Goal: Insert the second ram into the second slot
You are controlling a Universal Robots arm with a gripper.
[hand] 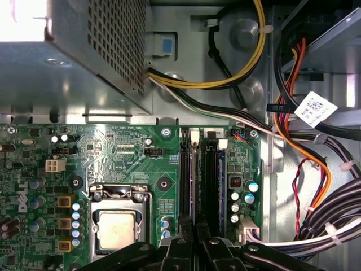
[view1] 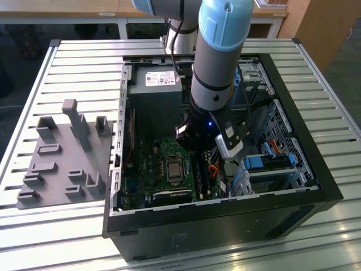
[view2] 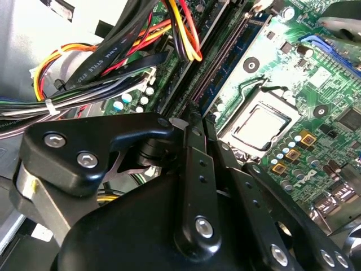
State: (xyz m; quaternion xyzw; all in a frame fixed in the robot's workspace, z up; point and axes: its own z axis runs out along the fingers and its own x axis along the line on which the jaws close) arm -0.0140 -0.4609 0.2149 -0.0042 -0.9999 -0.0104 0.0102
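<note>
Claw (view2: 194, 121) down over the motherboard's (hand: 113, 152) memory slots (hand: 194, 180), fingertips hidden, grip impossible to tell.

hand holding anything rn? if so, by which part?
Cannot tell: the hand is down over the RAM slots, and its own body hides what, if anything, it grips.

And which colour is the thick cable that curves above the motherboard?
Yellow. The cable shows best in the first wrist view, arching across the grey case wall.
</note>
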